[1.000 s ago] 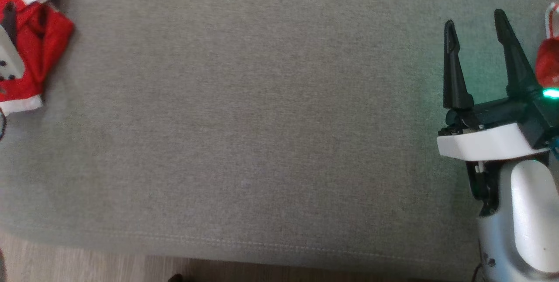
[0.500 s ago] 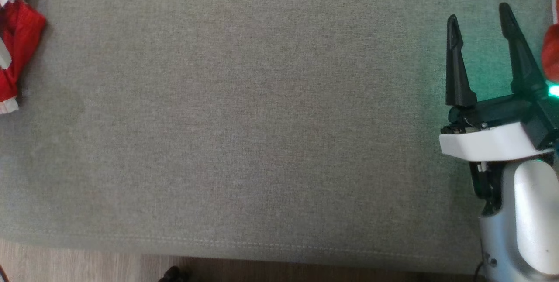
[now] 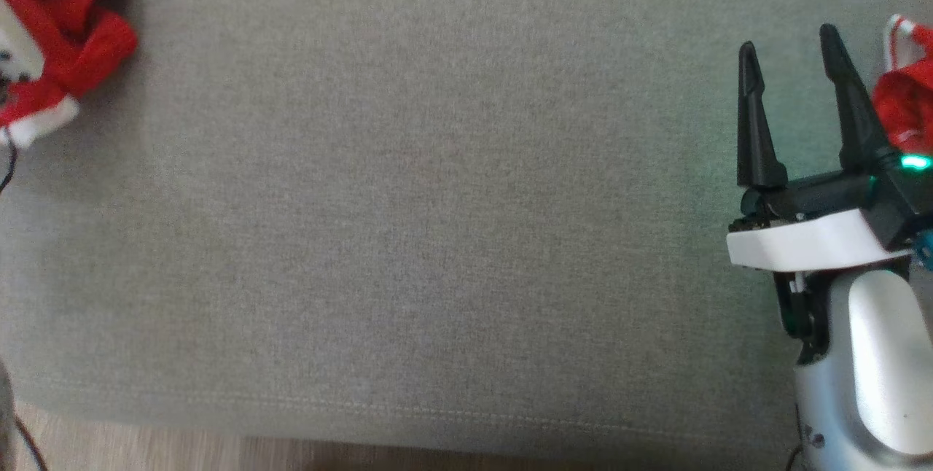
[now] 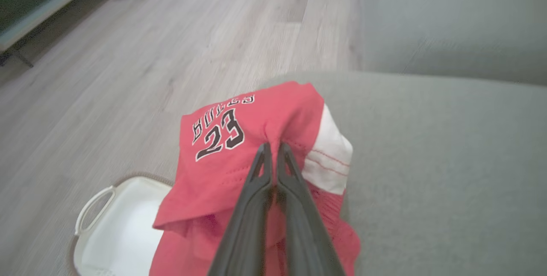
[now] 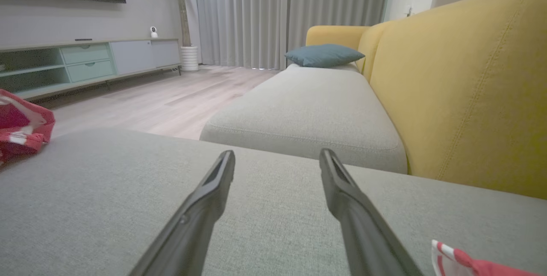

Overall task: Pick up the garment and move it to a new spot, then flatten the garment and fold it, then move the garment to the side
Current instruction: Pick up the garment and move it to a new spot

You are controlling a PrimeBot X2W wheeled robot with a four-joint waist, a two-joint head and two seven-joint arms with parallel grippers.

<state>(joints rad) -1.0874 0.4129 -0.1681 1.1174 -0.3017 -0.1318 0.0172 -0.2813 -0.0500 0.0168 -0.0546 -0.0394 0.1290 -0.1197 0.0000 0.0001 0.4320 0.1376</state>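
At the far left corner of the grey cushion (image 3: 437, 201), the red garment (image 4: 239, 139) sits bunched, partly hanging over the edge above a white basket (image 4: 111, 220) on the floor. The left gripper (image 4: 271, 150) is pinched together on a ridge of its cloth beside the white side panel, so the garment lies right at that gripper's tips. Crumpled as it is, it shows no clear long axis. The right gripper (image 3: 789, 41), fingers apart and holding nothing, hovers at the cushion's right end, well apart from the garment, with a second red-and-white piece (image 3: 904, 103) just beside its right finger. The left arm is plainly the nearer, and the bare middle of the cushion lies to the garment's right, which I judge the way to carry it. Against a second ago, the bundle in the head view is gathered higher, its white hem drawn up. The right gripper sits much where it was, the slight shift being the camera's.
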